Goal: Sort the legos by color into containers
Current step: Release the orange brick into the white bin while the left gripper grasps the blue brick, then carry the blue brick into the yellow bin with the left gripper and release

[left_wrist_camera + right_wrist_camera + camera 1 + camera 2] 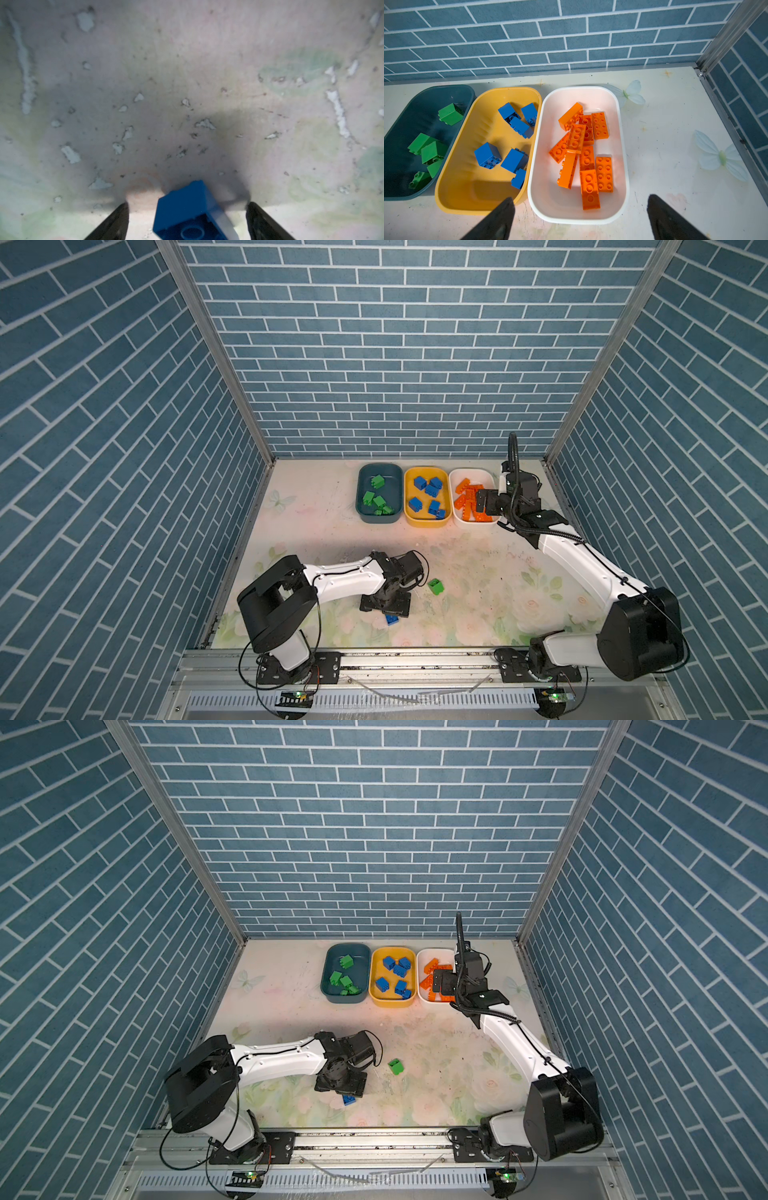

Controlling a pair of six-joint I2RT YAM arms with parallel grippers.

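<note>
One blue brick (187,209) on the table (187,83) between the spread fingers of left gripper (187,204), touching neither | one green brick (435,586) loose nearby | orange bricks (586,158) in white tub (577,218) beneath right gripper (580,197), jaws wide apart, empty

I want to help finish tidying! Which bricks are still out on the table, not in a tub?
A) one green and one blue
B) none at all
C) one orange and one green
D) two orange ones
A: a green brick and a blue brick lie on the table, while the orange bricks all sit in the white tub.
</note>
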